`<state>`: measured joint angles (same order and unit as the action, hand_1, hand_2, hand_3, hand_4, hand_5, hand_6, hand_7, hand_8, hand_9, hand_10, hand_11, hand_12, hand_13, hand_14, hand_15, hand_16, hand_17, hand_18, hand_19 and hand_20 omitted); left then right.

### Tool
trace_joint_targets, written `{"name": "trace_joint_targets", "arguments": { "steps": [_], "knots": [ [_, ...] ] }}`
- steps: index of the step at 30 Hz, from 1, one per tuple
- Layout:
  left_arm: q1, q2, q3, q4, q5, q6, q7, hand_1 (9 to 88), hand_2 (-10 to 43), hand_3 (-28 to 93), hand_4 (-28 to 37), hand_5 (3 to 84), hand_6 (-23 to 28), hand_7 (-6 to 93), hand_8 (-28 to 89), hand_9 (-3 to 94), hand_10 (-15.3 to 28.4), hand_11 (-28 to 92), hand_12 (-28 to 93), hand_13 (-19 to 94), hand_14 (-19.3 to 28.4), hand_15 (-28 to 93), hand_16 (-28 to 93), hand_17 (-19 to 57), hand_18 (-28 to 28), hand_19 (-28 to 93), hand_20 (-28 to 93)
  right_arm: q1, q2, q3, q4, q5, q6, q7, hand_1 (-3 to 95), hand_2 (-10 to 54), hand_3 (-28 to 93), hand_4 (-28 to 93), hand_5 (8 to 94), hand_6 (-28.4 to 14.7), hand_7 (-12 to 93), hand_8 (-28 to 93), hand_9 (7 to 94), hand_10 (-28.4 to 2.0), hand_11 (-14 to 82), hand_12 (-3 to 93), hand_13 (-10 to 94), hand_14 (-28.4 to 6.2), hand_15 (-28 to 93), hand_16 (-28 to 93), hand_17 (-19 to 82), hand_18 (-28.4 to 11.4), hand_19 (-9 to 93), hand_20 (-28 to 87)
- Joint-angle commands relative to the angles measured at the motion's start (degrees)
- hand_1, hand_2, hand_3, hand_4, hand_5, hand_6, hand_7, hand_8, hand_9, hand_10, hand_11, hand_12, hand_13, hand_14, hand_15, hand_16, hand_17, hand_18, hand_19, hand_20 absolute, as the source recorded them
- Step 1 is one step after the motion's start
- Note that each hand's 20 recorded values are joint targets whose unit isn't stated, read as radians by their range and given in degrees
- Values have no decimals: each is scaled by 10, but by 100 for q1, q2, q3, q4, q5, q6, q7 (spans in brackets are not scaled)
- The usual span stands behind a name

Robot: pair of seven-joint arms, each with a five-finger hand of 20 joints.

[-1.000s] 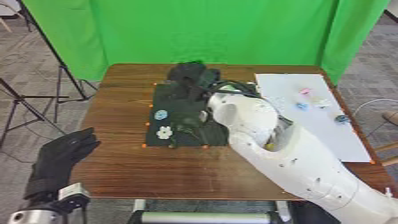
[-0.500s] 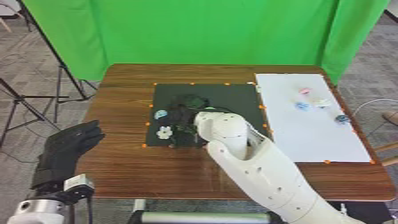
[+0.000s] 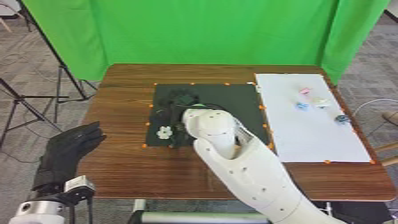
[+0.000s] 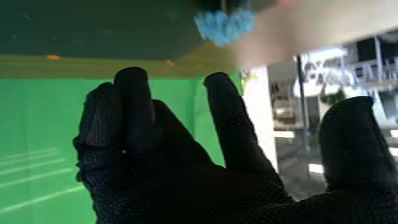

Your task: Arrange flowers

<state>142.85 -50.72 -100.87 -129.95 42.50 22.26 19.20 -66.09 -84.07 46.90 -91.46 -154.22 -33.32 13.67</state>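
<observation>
Over the black mat (image 3: 240,95), toward its left edge, is my right hand (image 3: 180,97), its fingers loosely extended and the thumb well apart from them. A white flower (image 3: 164,132) lies on the mat near its left near corner. On the white sheet (image 3: 315,142), a pink flower (image 3: 306,91) lies toward the far edge, with a light blue flower (image 3: 302,106) and a cream flower (image 3: 321,103) side by side just nearer; a dark blue flower (image 3: 342,119) lies by the right edge. My left hand (image 3: 62,155) is beside the table's (image 3: 115,170) left edge, fingers extended.
</observation>
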Motion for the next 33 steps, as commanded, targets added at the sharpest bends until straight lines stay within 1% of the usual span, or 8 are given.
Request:
{"name": "trace_joint_targets", "arguments": {
  "steps": [1,2,14,15,19,20,25,33],
  "knots": [
    [-17,120,20,41,-102,51,83,284,57,838,-117,495,150,153,-90,405,219,361,97,278,281,582,-114,-93,216,566,151,-115,-214,-52,150,-9,-88,17,-11,208,654,-276,355,9,101,-102,240,-260,38,197,183,-284,752,125,130,-257,840,337],
    [-23,172,39,50,-139,69,107,284,56,838,-117,496,150,153,-90,405,219,360,97,278,281,581,-115,-93,216,566,151,-117,-228,-50,167,-43,-78,12,-10,209,651,-277,354,10,101,-103,239,-259,37,198,181,-284,752,125,128,-261,837,343],
    [-59,-11,1,34,16,-65,-98,284,57,839,-117,496,150,153,-90,405,221,360,97,277,280,582,-115,-92,215,566,151,-67,-40,-135,103,-147,-182,95,-8,213,648,-274,372,11,109,-106,242,-259,37,199,183,-284,754,125,128,-275,815,380],
    [-37,61,8,31,-37,-11,-45,284,57,839,-117,496,150,153,-90,405,221,359,97,277,280,582,-114,-92,215,566,151,-23,8,-171,90,-88,-136,128,-8,212,649,-274,375,10,108,-106,242,-259,37,199,184,-284,754,125,128,-276,814,382],
    [-14,7,-24,13,1,-43,-85,284,57,839,-118,495,150,154,-89,405,221,360,98,277,280,582,-115,-93,215,565,151,7,115,-197,39,-92,-111,139,-7,212,650,-275,386,4,107,-106,248,-260,42,198,188,-284,754,125,130,-277,814,389],
    [2,78,-6,16,-60,0,-31,284,57,839,-118,494,150,153,-89,405,221,360,98,277,280,582,-115,-93,215,565,151,34,135,-209,51,-83,-106,137,-6,212,650,-275,387,4,107,-105,248,-260,42,196,189,-284,754,125,130,-277,814,392],
    [-32,-17,4,22,8,-52,-142,283,58,837,-118,494,150,152,-89,405,220,361,97,277,280,582,-115,-92,215,565,151,53,164,-194,-1,180,-65,242,-8,211,653,-275,389,4,109,-105,251,-262,43,194,193,-284,753,127,130,-279,811,401],
    [234,-70,-79,-59,-6,-12,-173,283,58,838,-118,494,150,151,-89,405,220,361,97,277,280,582,-115,-92,215,565,150,225,556,-544,-572,958,362,578,-3,176,694,-279,395,3,119,-108,277,-273,51,185,215,-284,744,137,137,-283,799,433]
  ]
}}
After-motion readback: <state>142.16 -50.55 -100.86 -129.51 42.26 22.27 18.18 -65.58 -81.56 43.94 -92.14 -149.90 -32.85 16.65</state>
